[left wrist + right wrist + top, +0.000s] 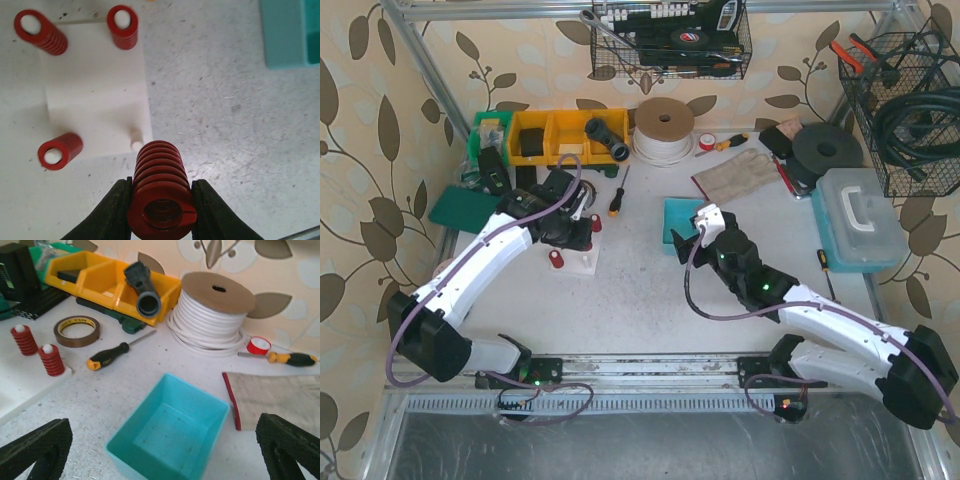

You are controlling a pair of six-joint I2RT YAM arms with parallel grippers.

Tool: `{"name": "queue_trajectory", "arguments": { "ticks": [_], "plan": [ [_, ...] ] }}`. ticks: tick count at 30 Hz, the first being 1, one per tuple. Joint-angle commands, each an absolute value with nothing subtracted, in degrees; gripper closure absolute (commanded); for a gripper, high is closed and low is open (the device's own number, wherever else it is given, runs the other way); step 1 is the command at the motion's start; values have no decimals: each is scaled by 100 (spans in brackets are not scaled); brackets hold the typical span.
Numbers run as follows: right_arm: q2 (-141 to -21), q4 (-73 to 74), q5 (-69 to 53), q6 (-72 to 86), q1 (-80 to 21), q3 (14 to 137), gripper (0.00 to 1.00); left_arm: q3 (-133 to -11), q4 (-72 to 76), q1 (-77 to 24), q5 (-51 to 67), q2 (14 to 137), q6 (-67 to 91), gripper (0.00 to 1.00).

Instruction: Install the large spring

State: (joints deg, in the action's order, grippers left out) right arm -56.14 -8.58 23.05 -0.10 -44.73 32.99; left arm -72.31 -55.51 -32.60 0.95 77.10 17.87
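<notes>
Squeezed between the fingers of your left pincer [161, 206], the large spring [159, 167] points at the one bare peg [136, 146] on the white plate [95, 95], just beside it, likely so you can slide it on like the three small springs [122, 27] on the other pegs. Further right, your right pincer [161, 447] is spread wide, holding nothing, above the blue box [170, 425], out of the way.

speckled white table [640, 300], teal bin [197, 437], white peg plate [95, 90], cable spool [210, 325]
</notes>
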Motion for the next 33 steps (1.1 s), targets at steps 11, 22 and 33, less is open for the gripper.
{"name": "queue_trajectory", "arguments": {
  "ticks": [11, 22, 33],
  "plan": [
    [-5901, -837, 2242, 354, -4263, 3129, 1, -6726, -5130, -3298, -336, 7812, 1914, 100],
    [-5911, -863, 2207, 313, -4254, 3094, 1, -6645, -4884, -3309, -248, 8200, 1796, 100],
    [-5923, -901, 2204, 303, -4237, 3076, 1, -6600, -5006, -3316, -342, 8412, 1749, 100]
  ]
}}
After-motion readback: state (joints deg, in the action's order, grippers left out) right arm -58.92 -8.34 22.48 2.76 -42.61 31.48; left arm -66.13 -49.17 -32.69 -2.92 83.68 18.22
